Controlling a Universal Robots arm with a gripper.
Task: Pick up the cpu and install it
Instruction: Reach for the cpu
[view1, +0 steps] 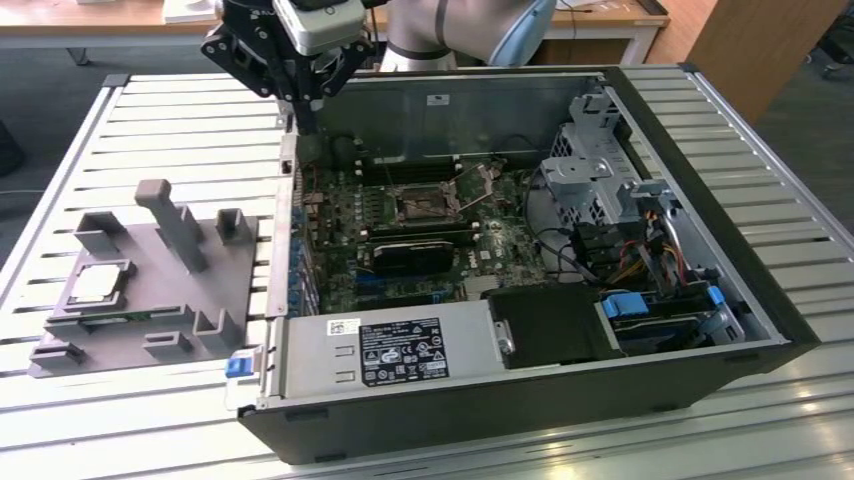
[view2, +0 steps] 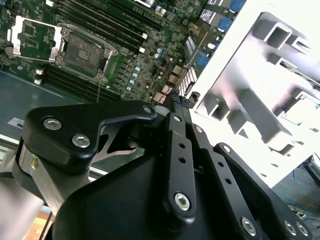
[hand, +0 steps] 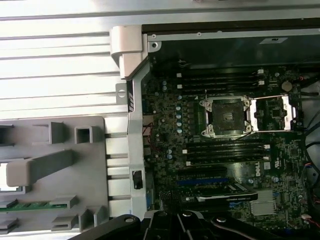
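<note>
Our gripper (view1: 307, 120) hangs closed, fingertips drawn together and gripping nothing; in the second wrist view (view2: 175, 97) the black links meet in one narrow tip, touching no part. It stands above the rim of the open computer case (view1: 534, 425), at the corner nearest the arm's base; directly under it we see the case's side wall and the edge of the green board (view1: 400, 255). A little farther from the tool, inside the case, lies the socket (view1: 418, 205); in the first wrist view (hand: 225, 116) its metal frame (hand: 272, 112) is swung open beside it and the dark square bed is bare; black memory slots run along both sides of it. Farther still inside the case sits the power supply (view1: 387, 350) with its large black label. Outside the case, off to the exterior view's left of the tool and well apart from it, a grey fixture (view1: 200, 290) rests on the slatted table (view1: 174, 120); the cpu (view1: 100, 283) lies flat in a recess of that fixture, silvery face up, untouched.
</note>
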